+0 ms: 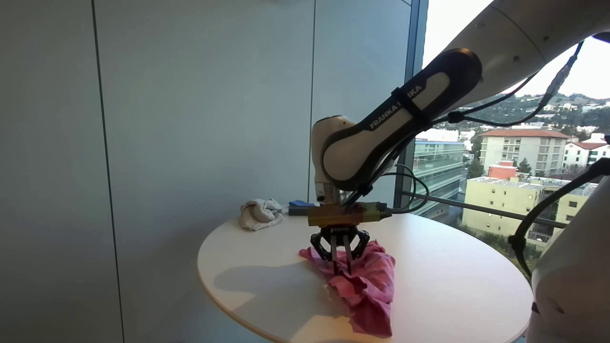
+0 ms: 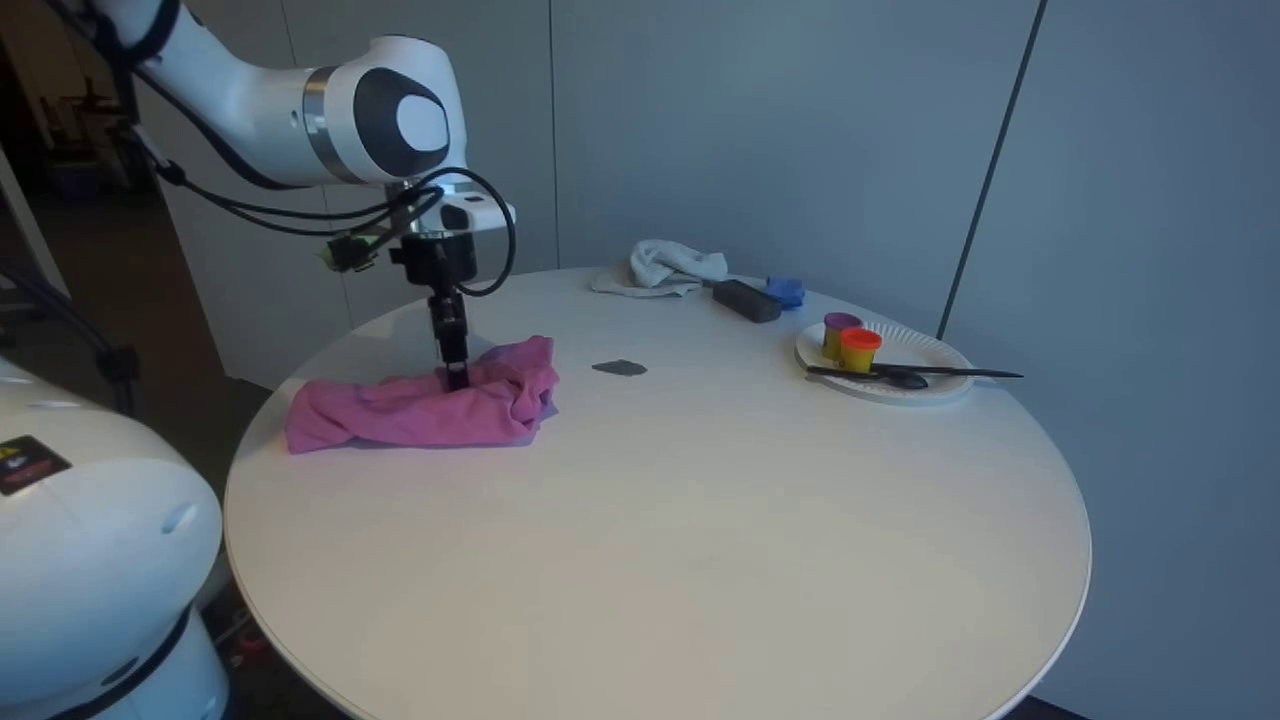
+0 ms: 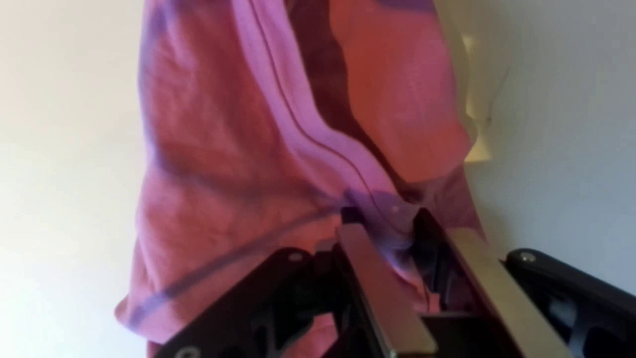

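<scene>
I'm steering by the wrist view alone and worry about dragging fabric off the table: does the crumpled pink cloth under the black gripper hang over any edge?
Observer: No. In an exterior view, the crumpled pink cloth beneath the black two-fingered gripper lies wholly on the round white table, one end close to the edge.
Operator: Is there other fabric I might snag?
Observer: Both exterior views show a crumpled off-white cloth near the grey panelled wall, apart from the pink one.
Operator: And what might tip over?
Observer: Perhaps the small purple-lidded tub and small yellow tub with an orange-red lid; in an exterior view they stand on a white round plate.
</scene>
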